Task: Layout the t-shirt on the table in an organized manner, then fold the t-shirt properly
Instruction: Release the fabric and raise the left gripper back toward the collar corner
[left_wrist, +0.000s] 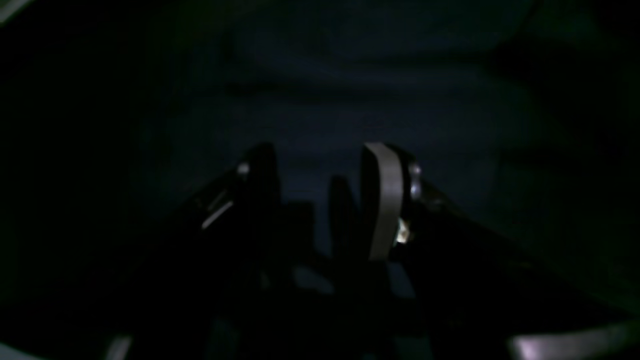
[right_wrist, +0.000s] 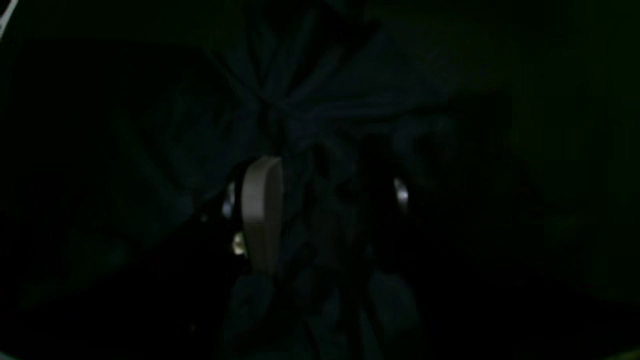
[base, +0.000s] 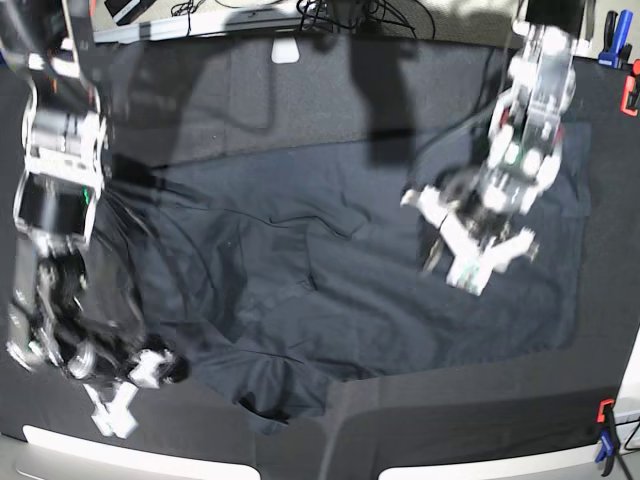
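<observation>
The dark slate-blue t-shirt (base: 330, 280) lies spread over most of the table (base: 300, 110), creased, with its lower left edge drawn toward my right gripper (base: 128, 388). In the right wrist view that gripper (right_wrist: 322, 190) has bunched t-shirt cloth (right_wrist: 320, 225) beyond its fingers (right_wrist: 262, 210) and is partly open. My left gripper (base: 470, 250) hangs over the shirt's right part. In the left wrist view it (left_wrist: 320, 165) stands open and empty, with shirt cloth (left_wrist: 350, 90) beyond it.
Red (base: 630, 95) and blue (base: 610, 25) clamps sit at the far right edge, and another clamp (base: 603, 430) at the near right corner. Cables (base: 360, 15) and a small white piece (base: 286, 52) lie at the far edge. The pale rim (base: 60, 440) runs along the front.
</observation>
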